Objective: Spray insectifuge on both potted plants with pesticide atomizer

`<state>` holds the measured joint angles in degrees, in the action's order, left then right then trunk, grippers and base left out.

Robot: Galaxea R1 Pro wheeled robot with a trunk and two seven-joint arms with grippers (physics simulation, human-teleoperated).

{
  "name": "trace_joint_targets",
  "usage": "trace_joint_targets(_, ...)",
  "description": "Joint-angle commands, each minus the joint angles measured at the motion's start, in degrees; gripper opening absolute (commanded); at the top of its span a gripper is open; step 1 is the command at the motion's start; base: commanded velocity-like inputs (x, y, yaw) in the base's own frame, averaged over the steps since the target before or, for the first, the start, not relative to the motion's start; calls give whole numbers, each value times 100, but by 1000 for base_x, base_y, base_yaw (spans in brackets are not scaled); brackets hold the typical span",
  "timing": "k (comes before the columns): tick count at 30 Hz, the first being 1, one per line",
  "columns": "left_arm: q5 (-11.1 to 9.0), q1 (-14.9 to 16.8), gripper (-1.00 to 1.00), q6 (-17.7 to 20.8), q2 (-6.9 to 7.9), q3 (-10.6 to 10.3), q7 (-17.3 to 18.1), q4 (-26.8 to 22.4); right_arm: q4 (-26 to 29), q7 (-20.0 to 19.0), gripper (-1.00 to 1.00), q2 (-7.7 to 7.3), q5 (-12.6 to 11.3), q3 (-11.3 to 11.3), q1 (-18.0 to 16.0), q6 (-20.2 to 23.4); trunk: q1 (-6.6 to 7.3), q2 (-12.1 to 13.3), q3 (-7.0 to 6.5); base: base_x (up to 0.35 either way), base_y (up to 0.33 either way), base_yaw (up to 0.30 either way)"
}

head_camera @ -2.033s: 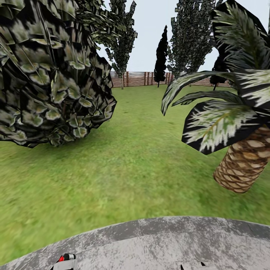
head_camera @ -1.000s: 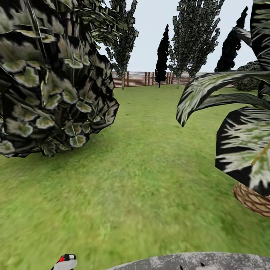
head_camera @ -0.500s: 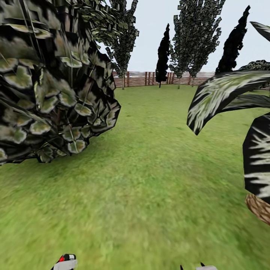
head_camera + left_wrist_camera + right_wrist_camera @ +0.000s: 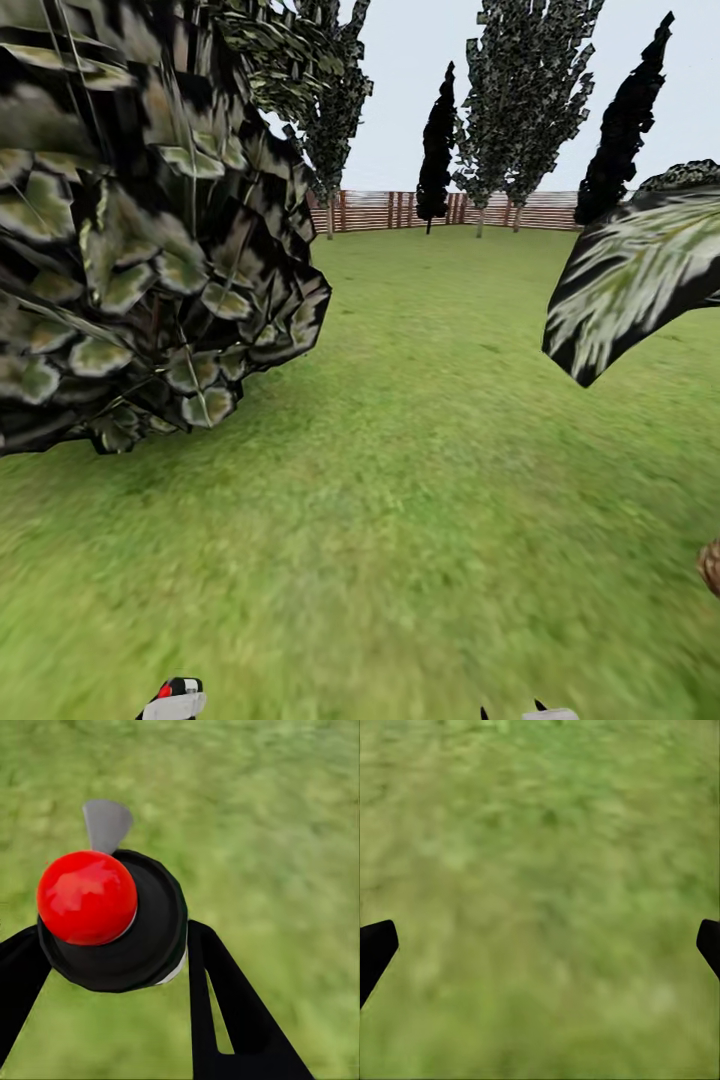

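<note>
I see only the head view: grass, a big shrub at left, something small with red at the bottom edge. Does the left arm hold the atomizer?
Observer: Yes. In the left wrist view the left gripper has its black fingers on both sides of the pesticide atomizer, red tip up.
Operator: And the right one?
Observer: The right gripper is open, its fingers wide apart, with blurred lawn between them.

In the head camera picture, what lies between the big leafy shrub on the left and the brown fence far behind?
In the head view, bare green lawn runs from the shrub to the fence; one tall tree stands beside the shrub's far edge.
</note>
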<state>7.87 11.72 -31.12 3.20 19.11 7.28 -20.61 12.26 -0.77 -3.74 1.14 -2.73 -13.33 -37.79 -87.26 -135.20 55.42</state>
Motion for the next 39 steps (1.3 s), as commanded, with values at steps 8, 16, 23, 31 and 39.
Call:
trace_joint_targets(8, 57, 5, -100, -22, -4, 49, 28, 5, -4, -8, 100, -4, 0, -26, -3, -17, -2, -2, 5, 308, 169, 0)
trace_joint_targets(16, 57, 5, -100, -25, -4, 49, 30, 5, -4, -8, 100, -4, 0, -26, -3, -16, -2, -2, 5, 308, 169, 0)
trace_joint_targets(23, 57, 5, -100, -25, -4, 50, 34, 5, -4, -4, 100, -4, 0, -26, -3, -17, -2, -2, 5, 312, 155, 0)
trace_joint_targets(31, 57, 5, -100, -26, -4, 49, 34, 5, 2, -1, 100, -4, -3, -19, -3, -18, -2, -2, 5, 333, 80, 0)
trace_joint_targets(39, 57, 5, -100, -24, -4, 53, 37, 5, 7, 7, 100, -4, -9, -9, -3, -18, -2, -2, 5, 335, 41, 0)
